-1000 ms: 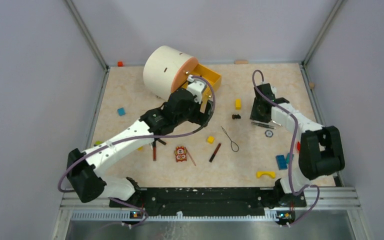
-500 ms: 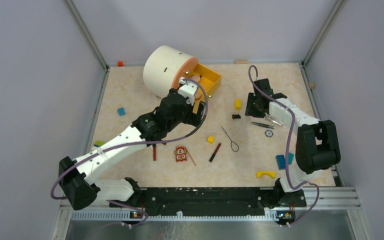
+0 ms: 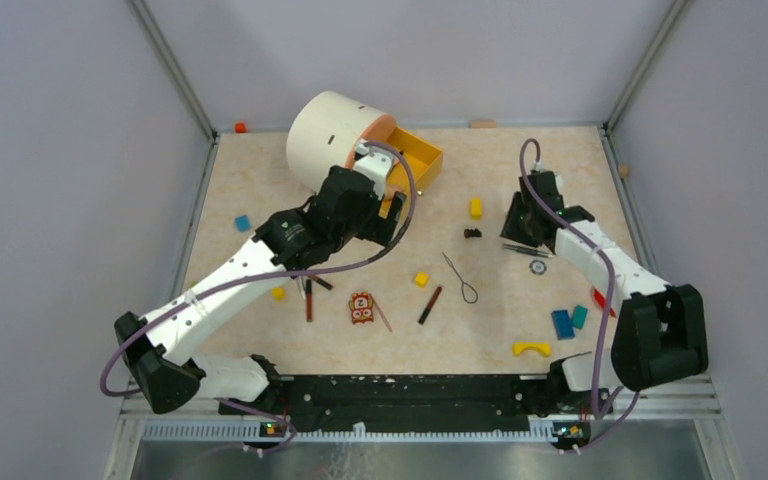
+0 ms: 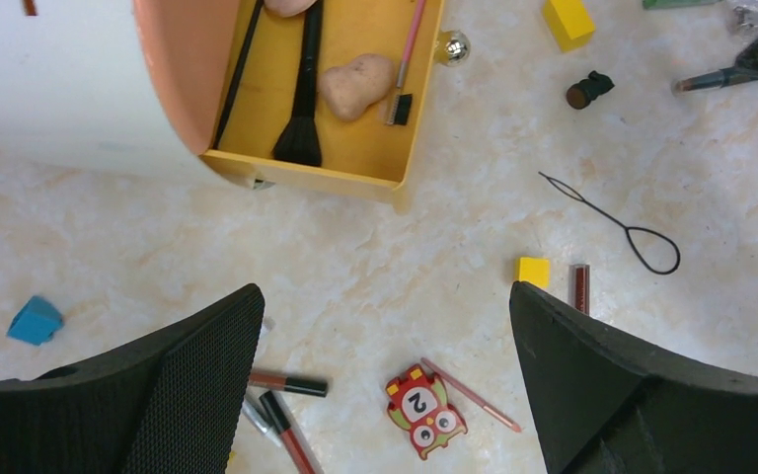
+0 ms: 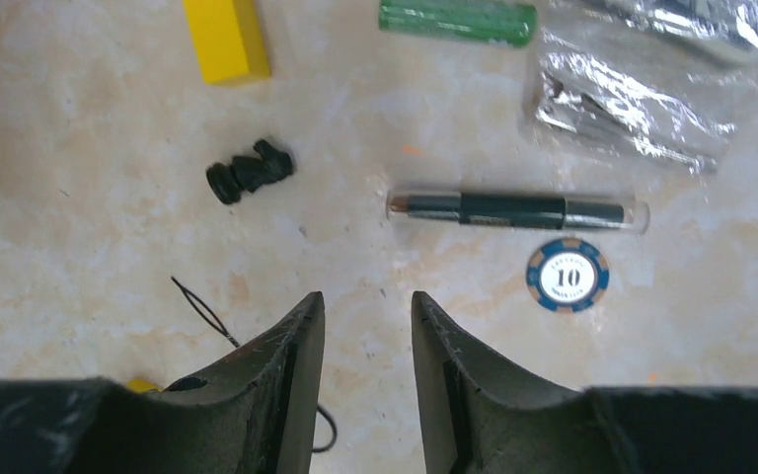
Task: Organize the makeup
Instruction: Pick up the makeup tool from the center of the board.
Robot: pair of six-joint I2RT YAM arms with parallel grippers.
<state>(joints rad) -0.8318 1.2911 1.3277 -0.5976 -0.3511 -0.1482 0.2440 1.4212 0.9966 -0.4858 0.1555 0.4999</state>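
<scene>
Hovering over the table just in front of the yellow drawer point(image 4: 306, 174), the left gripper point(image 4: 385, 296) has its jaws spread wide with nothing between them; the drawer stands pulled out of a white round cabinet point(image 3: 325, 138) that lies near the far left of the table point(image 3: 520, 150).

Inside the drawer lie a black brush point(image 4: 306, 89), a thin black stick point(image 4: 240, 69) along the left wall, a peach puff point(image 4: 355, 87) and a pink pencil point(image 4: 410, 44) along the right wall; a second peach piece at the top edge is mostly cut off.

Other makeup is loose on the table: a black wire-loop tool point(image 4: 642, 237) lies to the right, a dark red stick point(image 4: 580, 286) just beside a small yellow block point(image 4: 533, 270), a thin pink stick point(image 4: 469, 393) next to the owl toy point(image 4: 422, 413), and a brown stick point(image 4: 291, 382) and a red-and-black stick point(image 4: 286, 444) near the left finger.

The right gripper point(image 5: 365, 301) hangs over the right half of the table with its jaws a narrow gap apart and nothing between them; ahead of it lie a dark pencil in a clear tube point(image 5: 518, 209), a blue poker chip point(image 5: 567, 275) just beside it, a small black cap point(image 5: 249, 173), a long yellow block point(image 5: 225, 38), a green piece point(image 5: 454, 20) and crumpled clear wrap point(image 5: 632, 109).
</scene>
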